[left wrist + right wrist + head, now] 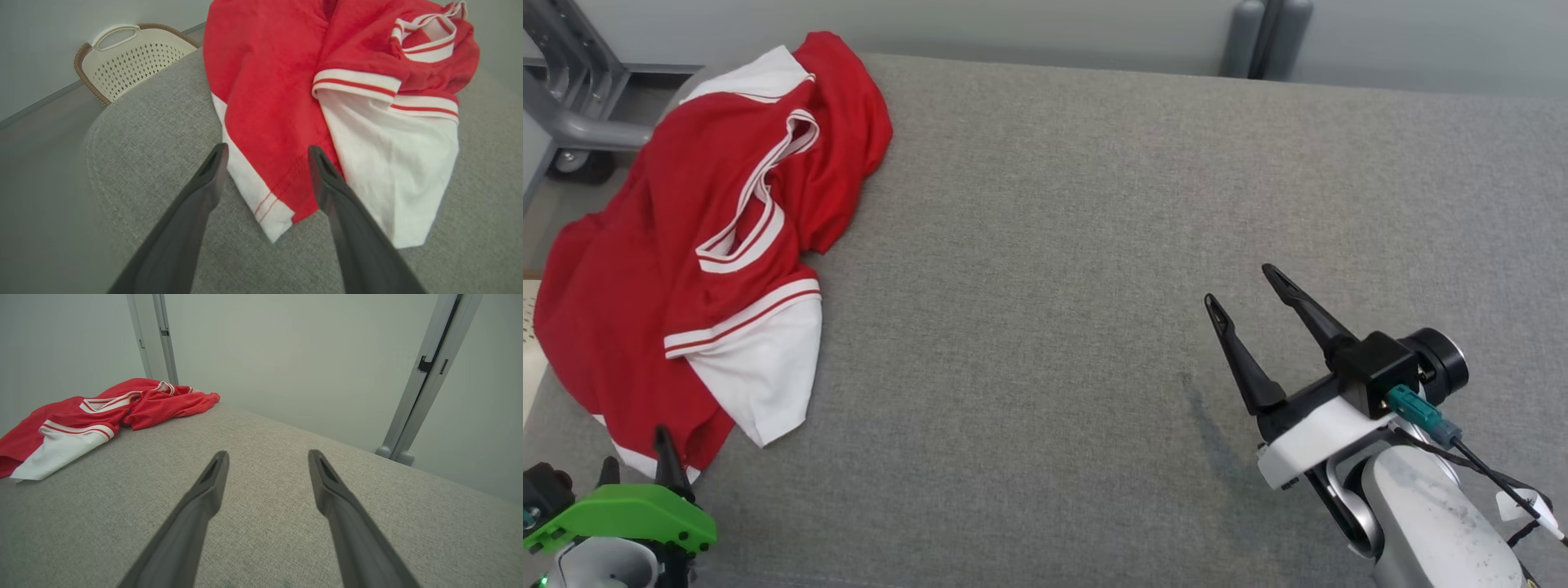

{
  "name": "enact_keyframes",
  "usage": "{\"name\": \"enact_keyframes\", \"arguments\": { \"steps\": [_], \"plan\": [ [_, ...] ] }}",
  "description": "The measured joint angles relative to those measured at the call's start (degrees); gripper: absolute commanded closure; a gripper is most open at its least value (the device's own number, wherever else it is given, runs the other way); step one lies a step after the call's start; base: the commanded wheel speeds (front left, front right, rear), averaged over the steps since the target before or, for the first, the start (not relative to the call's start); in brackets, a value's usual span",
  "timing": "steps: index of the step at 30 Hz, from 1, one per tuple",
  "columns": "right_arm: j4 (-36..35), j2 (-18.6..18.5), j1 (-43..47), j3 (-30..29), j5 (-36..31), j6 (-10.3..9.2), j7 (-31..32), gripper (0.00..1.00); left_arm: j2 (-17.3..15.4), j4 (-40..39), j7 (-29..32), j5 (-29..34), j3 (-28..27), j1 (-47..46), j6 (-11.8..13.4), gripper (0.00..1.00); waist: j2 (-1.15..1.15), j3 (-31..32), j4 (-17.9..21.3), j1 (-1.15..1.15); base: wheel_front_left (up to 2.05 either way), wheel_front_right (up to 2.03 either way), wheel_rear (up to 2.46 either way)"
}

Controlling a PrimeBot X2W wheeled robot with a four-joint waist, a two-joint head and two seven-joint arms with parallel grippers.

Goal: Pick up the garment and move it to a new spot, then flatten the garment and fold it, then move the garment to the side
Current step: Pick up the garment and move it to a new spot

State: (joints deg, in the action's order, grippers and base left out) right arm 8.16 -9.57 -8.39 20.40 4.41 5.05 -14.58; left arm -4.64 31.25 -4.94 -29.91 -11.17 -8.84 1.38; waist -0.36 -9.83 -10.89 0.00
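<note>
A broad desk (1094,245) covered in coarse grey woven cloth, with a rounded corner, carries everything. The garment (686,245) lies crumpled at about 10 o'clock in the head view, at the desk's left edge. It is a soft red jersey with white sleeves, red-and-white striped cuffs and collar trim, and a white band with thin red stitching along the hem. The right hand (1241,286) sits at 4 o'clock on a pale, scuffed forearm, well apart from the garment. Its two long, tapered dark fingers are spread and empty over bare cloth. The left hand (635,451), under a bright green cover at 8 o'clock, is also released, its fingers straddling the hem corner without gripping it. A cream perforated plastic basket (135,61) with a brown woven rim stands beyond the desk's corner
</note>
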Motion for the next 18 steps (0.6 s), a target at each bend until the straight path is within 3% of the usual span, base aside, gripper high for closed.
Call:
{"name": "enact_keyframes", "arguments": {
  "steps": [11, 16, 17, 18],
  "plan": [
    [0.3, 0.3, -2.0, -1.9, 0.2, 0.42, 0.0, 0.0, -1.7, 8.1, 3.9, -1.2, -2.1, -4.1, 2.7, 0.0, 0.0, -3.8, 5.0, 0.0, 0.0, 0.0, 0.0],
    [0.6, 0.5, -2.0, -2.7, 0.4, 0.42, 0.0, 0.0, -2.3, 9.4, 3.9, -1.2, -2.4, -4.4, 2.7, 0.02, 0.0, -3.8, 6.0, 0.0, 0.0, 0.0, 0.0],
    [0.7, 0.5, -1.9, -3.0, 0.7, 0.41, 0.0, 0.0, -2.4, 10.0, 4.0, -1.2, -2.4, -4.7, 2.7, 0.14, 0.0, -3.7, 6.1, 0.0, 0.0, 0.0, 0.0],
    [0.7, 0.5, -1.9, -3.2, 0.8, 0.41, 0.0, 0.0, -2.4, 10.5, 4.1, -1.2, -2.4, -5.0, 2.7, 0.53, 0.0, -3.5, 6.1, 0.0, 0.0, 0.0, 0.0]
  ]
}}
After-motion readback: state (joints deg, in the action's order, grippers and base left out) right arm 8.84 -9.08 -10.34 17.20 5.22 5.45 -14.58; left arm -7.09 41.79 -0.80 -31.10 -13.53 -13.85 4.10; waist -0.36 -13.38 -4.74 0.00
